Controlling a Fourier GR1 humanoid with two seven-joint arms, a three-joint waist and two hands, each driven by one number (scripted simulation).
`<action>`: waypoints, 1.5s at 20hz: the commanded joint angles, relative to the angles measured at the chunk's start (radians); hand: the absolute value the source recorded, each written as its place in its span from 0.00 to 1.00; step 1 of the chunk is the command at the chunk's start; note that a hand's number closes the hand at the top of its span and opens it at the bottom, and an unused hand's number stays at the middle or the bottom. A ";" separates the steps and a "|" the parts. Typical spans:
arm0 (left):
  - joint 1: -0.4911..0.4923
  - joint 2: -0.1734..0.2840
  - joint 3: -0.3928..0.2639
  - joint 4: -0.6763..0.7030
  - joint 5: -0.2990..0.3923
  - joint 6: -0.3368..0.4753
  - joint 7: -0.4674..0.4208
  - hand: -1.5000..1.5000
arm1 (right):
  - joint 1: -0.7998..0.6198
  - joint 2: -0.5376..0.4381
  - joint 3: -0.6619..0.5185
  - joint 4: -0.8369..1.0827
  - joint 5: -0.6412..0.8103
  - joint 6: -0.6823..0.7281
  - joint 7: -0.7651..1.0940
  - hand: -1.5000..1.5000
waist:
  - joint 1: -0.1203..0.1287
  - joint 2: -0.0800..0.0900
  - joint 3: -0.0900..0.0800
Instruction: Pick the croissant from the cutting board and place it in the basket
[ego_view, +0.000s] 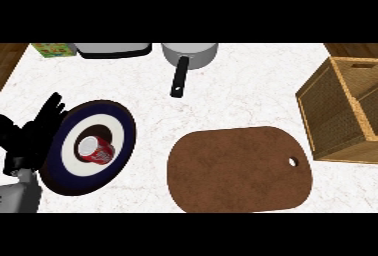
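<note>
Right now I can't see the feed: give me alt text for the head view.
A brown cutting board lies bare on the white counter, no croissant visible, with the wicker basket at its right. At left, a red can lies on a dark-rimmed plate beside the open left hand. A saucepan sits at the back.

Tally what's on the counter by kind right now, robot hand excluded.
Cookware: 1, grey metal saucepan with black handle
Boards: 1, brown wooden cutting board
Baskets: 1, woven wicker basket
Plates: 1, dark blue and white round plate
Cans: 1, red can
Boxes: 1, green box
Appliances: 1, grey-black appliance
Croissants: 0 visible
Total: 7
</note>
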 joint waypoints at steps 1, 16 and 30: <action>-0.023 0.021 0.011 -0.001 0.008 -0.016 0.003 0.50 | 0.212 -0.081 0.044 -0.282 -0.040 -0.075 -0.037 1.00 | 0.013 0.003 0.001; -0.039 0.016 -0.022 -0.045 0.002 -0.035 0.041 0.50 | 0.321 -0.067 0.031 -0.580 0.000 -0.202 0.158 1.00 | 0.078 0.018 -0.001; -0.106 -0.005 -0.042 0.018 -0.017 -0.028 0.033 0.50 | -0.030 0.043 -0.293 -0.544 -0.005 -0.159 0.454 1.00 | 0.093 0.033 -0.002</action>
